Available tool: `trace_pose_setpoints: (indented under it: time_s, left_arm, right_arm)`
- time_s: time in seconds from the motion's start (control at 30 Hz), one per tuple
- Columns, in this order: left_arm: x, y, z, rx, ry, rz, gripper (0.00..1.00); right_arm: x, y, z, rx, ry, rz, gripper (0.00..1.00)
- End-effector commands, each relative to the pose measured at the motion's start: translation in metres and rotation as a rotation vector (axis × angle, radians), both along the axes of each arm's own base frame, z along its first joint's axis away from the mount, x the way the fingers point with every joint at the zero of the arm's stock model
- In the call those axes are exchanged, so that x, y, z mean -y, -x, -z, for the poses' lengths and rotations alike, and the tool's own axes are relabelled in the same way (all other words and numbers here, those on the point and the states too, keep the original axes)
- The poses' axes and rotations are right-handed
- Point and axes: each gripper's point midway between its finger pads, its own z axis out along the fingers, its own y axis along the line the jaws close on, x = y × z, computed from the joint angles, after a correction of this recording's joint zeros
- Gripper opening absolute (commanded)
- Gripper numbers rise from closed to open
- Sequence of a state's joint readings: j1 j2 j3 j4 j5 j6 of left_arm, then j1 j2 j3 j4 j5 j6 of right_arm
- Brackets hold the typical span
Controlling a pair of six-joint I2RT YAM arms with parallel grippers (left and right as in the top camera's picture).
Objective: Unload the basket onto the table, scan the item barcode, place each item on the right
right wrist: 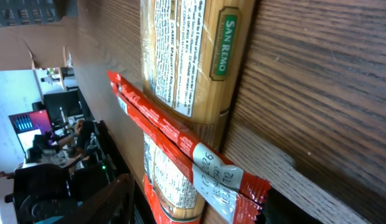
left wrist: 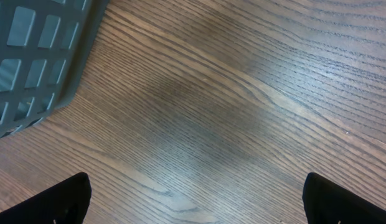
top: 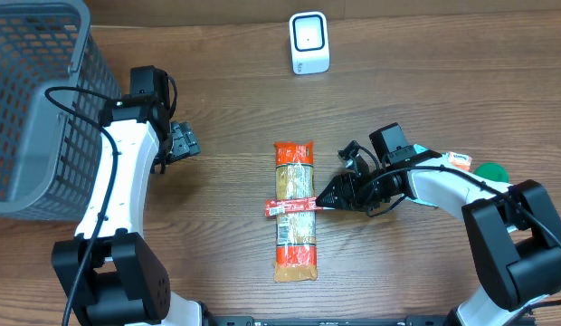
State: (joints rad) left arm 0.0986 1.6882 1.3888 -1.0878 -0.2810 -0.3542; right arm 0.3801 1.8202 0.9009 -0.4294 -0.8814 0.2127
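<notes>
Now — R arm point(top: 443, 186) stretched low toward pasta pkt point(top: 295, 210).

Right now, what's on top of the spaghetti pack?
A red strip with a white label lies across the middle of the spaghetti pack. The print beneath the strip is hidden; nothing else on it.

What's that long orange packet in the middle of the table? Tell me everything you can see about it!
The packet is long, thin spaghetti in clear plastic, with orange ends and a green San Remo label. It lies flat on the wooden table. A red strip with a white printed tag crosses its middle. The right gripper sits at its right edge beside that strip; whether it touches is unclear.
</notes>
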Motion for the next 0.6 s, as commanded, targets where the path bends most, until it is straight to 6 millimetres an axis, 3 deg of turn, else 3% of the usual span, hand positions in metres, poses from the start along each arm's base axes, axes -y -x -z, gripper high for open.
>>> trace_pose_setpoints:
  time_s: [0.0,0.57]
  left_arm:
    - [-0.0009,-0.0041,-0.0127,0.031,-0.014,0.024,1.00]
    - [-0.0009,-0.0040,-0.0127,0.031,-0.014,0.024,1.00]
  right_arm:
    - [-0.0019,0.0014,-0.0073,0.014,-0.026,-0.009,0.59]
    - [0.0011,-0.0053,-0.0012,0.043,0.013,0.009,0.60]
